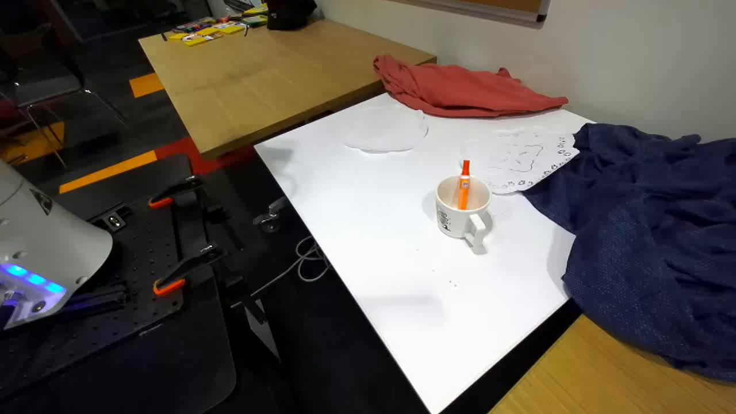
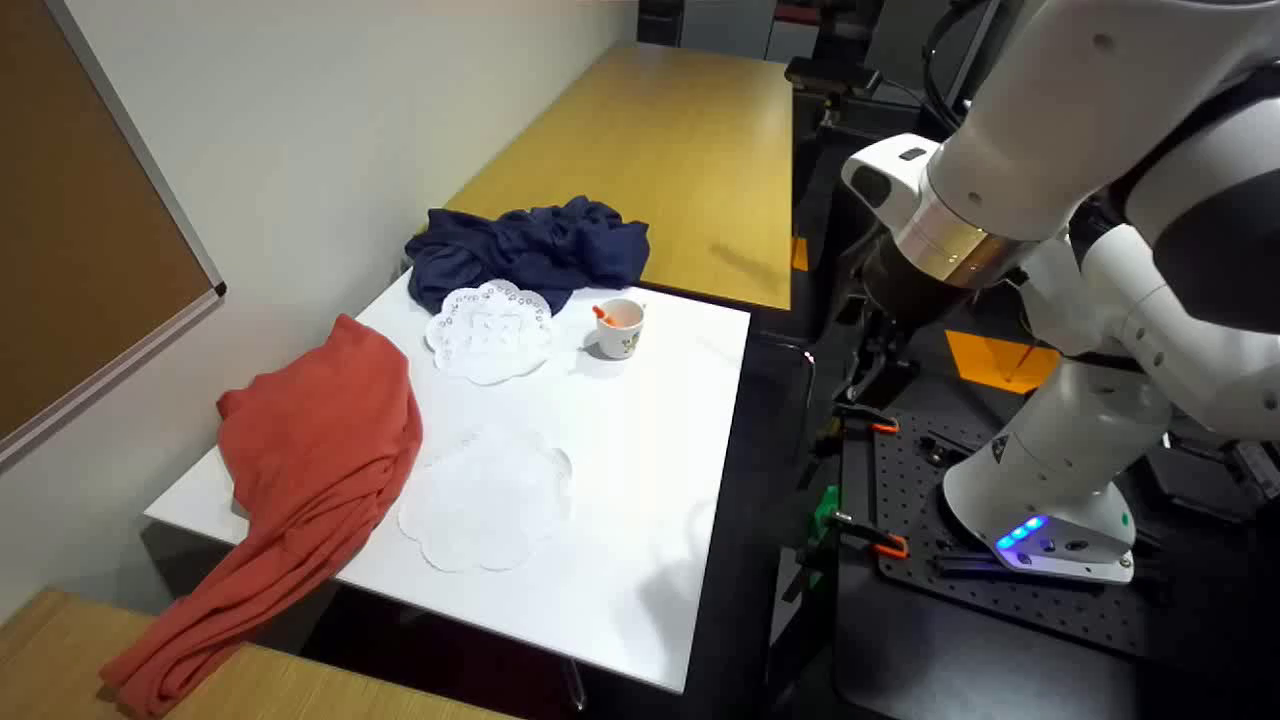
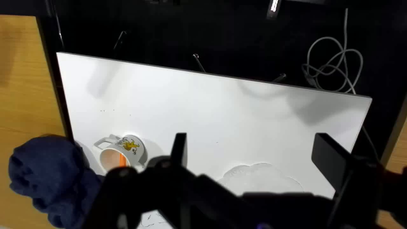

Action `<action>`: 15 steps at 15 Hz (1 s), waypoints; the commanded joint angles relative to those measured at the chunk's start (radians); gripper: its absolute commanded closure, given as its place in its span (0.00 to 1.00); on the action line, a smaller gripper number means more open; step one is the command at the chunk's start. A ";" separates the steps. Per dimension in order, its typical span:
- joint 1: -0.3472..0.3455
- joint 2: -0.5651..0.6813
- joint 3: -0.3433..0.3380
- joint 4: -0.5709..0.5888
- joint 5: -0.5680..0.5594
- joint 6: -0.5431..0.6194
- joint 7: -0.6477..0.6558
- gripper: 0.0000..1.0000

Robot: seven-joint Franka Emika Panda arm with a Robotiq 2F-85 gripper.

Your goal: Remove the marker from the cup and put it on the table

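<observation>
While one Robotiq gripper (image 3: 251, 148) holds two jaws apart, lower wrist view, one white tabletop (image 2: 640, 450) in an exterior view bears one red cloth (image 2: 320, 430), left; two scalloped doilies (image 2: 485, 505); one ceramic mug (image 2: 620, 343) containing one orange marker (image 2: 604, 315), center; one navy cloth (image 2: 530, 250).

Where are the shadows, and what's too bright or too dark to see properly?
In the wrist view, soft grey shadows mark the table, one right beside the cup, and the gripper is so dark that details get lost; in both exterior views, the plain doily nearly melts into the bright white table.
</observation>
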 commanded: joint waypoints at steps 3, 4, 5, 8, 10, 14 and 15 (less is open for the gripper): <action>0.017 0.010 -0.017 -0.006 -0.014 -0.003 0.012 0.00; 0.017 0.011 -0.017 -0.006 -0.014 -0.003 0.012 0.00; 0.017 0.011 -0.017 -0.006 -0.014 -0.003 0.012 0.00; 0.007 0.004 -0.017 -0.004 -0.034 0.024 0.010 0.00; -0.011 0.005 -0.033 0.008 -0.070 0.049 -0.009 0.00; -0.064 0.051 -0.108 0.047 -0.163 0.116 -0.068 0.00; -0.086 0.073 -0.132 0.058 -0.189 0.139 -0.086 0.00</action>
